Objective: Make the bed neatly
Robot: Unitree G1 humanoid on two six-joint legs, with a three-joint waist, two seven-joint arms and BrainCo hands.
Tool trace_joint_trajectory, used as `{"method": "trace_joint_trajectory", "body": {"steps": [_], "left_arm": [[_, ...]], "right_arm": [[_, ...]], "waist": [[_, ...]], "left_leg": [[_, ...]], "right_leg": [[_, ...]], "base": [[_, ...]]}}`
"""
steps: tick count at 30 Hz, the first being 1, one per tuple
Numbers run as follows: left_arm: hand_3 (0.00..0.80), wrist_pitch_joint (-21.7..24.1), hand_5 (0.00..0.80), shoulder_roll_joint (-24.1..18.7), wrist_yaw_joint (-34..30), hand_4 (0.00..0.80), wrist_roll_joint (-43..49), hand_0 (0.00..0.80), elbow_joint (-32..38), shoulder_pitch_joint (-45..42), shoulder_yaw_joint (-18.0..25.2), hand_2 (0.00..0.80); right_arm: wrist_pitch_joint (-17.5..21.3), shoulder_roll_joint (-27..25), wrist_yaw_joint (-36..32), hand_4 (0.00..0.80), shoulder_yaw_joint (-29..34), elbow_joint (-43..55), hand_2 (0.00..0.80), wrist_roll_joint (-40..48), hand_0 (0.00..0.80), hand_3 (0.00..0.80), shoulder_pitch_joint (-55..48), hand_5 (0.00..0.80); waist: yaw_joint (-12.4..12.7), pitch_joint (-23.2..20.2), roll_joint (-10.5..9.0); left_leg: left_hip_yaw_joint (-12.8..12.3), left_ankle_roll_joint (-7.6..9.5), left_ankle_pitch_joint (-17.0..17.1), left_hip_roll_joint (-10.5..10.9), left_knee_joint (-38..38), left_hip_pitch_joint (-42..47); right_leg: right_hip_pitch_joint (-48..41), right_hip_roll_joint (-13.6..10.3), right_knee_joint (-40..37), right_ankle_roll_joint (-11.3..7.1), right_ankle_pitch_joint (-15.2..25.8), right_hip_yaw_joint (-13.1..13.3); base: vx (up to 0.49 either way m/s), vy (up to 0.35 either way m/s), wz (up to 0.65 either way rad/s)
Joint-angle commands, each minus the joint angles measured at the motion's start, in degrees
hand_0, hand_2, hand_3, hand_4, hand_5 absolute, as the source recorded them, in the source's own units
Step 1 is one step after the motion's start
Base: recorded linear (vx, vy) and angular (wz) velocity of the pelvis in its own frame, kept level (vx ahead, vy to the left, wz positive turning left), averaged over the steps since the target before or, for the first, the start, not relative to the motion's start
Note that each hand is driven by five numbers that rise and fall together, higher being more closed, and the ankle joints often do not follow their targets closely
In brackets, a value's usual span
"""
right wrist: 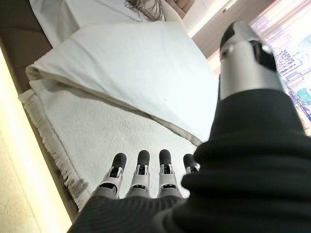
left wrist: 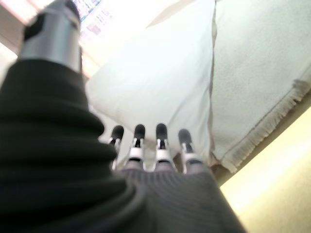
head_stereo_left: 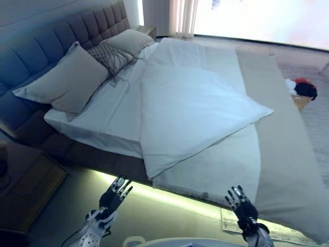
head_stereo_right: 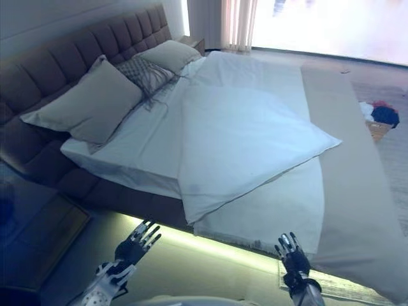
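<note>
Both raised, fingers spread, empty: left hand (head_stereo_left: 117, 193), right hand (head_stereo_left: 241, 205), short of duvet (head_stereo_left: 195, 110).

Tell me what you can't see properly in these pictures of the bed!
- Under the folded white duvet: hidden in both eye views.
- Patterned cushion: partly behind the big pillow.
- Red and black pile beyond the bed: too small.
- Nightstand: cut off by the eye views' edge.

No readable text, labels or numbers anywhere.

Head eyes overlook the bed (head_stereo_left: 205, 118) (wrist cameras face its near edge).
</note>
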State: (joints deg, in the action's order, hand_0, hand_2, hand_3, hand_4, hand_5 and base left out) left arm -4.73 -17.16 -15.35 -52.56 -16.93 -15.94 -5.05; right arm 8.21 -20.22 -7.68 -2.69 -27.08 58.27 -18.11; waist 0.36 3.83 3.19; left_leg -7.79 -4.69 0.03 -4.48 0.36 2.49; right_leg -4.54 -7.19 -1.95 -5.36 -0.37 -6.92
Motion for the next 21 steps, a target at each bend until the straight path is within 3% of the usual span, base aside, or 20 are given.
{"method": "trace_joint_trajectory", "body": {"steps": [1,4,7,8,10,12,16,19,21], "left_arm": [[0.0,1.4,0.0,-2.1,0.2,0.0,-0.6,0.0,3.3,4.0,2.2,0.0],[0.0,1.5,0.0,-3.0,0.9,0.0,-0.7,0.0,4.1,4.2,1.7,0.0],[0.0,2.3,0.0,-3.6,0.9,0.0,-0.5,0.0,0.6,5.7,0.4,0.0],[0.0,2.4,0.0,-3.8,0.3,0.0,-0.6,0.0,-0.9,6.7,0.2,0.0],[0.0,1.4,0.0,-4.0,0.3,0.0,-0.2,0.0,-1.1,7.9,0.9,0.0],[0.0,0.3,0.0,-4.4,1.0,0.0,-0.3,0.0,0.4,7.7,1.8,0.0],[0.0,1.0,0.0,-4.5,2.1,0.0,-1.3,0.0,0.0,8.6,1.6,0.0],[0.0,0.8,0.0,-4.2,2.6,0.0,-1.4,0.0,0.4,9.0,0.9,0.0],[0.0,-0.4,0.0,-4.6,2.8,0.0,-1.3,0.0,1.5,8.2,1.7,0.0]], "right_arm": [[1.2,3.3,-1.2,0.0,0.5,5.0,0.0,2.3,0.0,0.0,1.8,0.0],[2.8,5.3,-1.8,0.0,-0.3,5.4,0.0,0.7,0.0,0.0,1.2,0.0],[5.1,5.8,-1.1,0.0,-1.3,6.1,0.0,0.9,0.0,0.0,1.4,0.0],[5.6,6.0,-0.8,0.0,-1.8,6.3,0.0,1.5,0.0,0.0,1.5,0.0],[6.0,6.3,-0.5,0.0,-2.3,6.2,0.0,2.3,0.0,0.0,1.5,0.0],[5.8,6.8,-0.7,0.0,-2.4,6.1,0.0,2.3,0.0,0.0,1.2,0.0],[5.6,6.6,-2.2,0.0,-1.2,3.8,0.0,3.1,0.0,0.0,2.9,0.0],[4.8,6.0,-0.6,0.0,-1.2,2.7,0.0,2.4,0.0,0.0,6.3,0.0],[3.8,6.5,0.1,0.0,-1.2,3.1,0.0,1.8,0.0,0.0,6.4,0.0]], "waist": [[-1.0,-0.2,-3.16],[-1.5,0.0,-2.41],[-1.7,1.3,-0.1],[-1.9,2.1,0.5],[-1.8,2.8,0.47],[-1.5,2.9,-0.39],[-2.9,3.0,-3.47],[-3.7,3.4,-4.05],[-4.1,3.6,-4.06]], "left_leg": [[1.4,2.83,-1.6,4.2,4.2,-1.3],[2.4,5.79,-2.6,5.7,5.2,-1.6],[3.6,8.84,-3.8,7.1,7.2,-2.3],[3.7,9.42,-4.2,7.6,7.8,-2.0],[2.9,9.55,-5.0,8.3,9.2,-1.7],[2.6,9.11,-5.8,9.0,9.5,-0.6],[3.2,6.7,-9.5,10.3,9.6,1.7],[3.9,5.41,-12.9,9.3,10.2,3.3],[4.4,5.71,-14.5,8.2,10.9,4.5]], "right_leg": [[4.2,-1.6,5.0,-1.75,3.9,-1.2],[8.0,-3.6,18.1,-2.6,3.3,0.3],[14.2,-5.2,37.5,-0.7,5.1,0.4],[16.6,-5.7,43.6,-0.46,6.4,0.2],[18.5,-7.1,46.0,-0.84,8.0,-0.7],[17.3,-8.7,40.3,-1.51,8.9,-1.8],[16.6,-11.9,16.1,-3.53,14.7,-1.8],[16.7,-13.7,-0.2,-5.99,19.0,-1.1],[18.7,-13.0,-3.0,-6.84,19.9,-0.3]], "base": [[0.143,0.177,0.13],[0.084,0.207,0.16],[0.049,0.285,0.25],[0.061,0.245,0.33],[0.139,0.105,0.26],[0.245,-0.097,0.04],[0.317,-0.273,-0.05],[0.397,-0.345,-0.12],[0.44,-0.362,-0.04]]}}
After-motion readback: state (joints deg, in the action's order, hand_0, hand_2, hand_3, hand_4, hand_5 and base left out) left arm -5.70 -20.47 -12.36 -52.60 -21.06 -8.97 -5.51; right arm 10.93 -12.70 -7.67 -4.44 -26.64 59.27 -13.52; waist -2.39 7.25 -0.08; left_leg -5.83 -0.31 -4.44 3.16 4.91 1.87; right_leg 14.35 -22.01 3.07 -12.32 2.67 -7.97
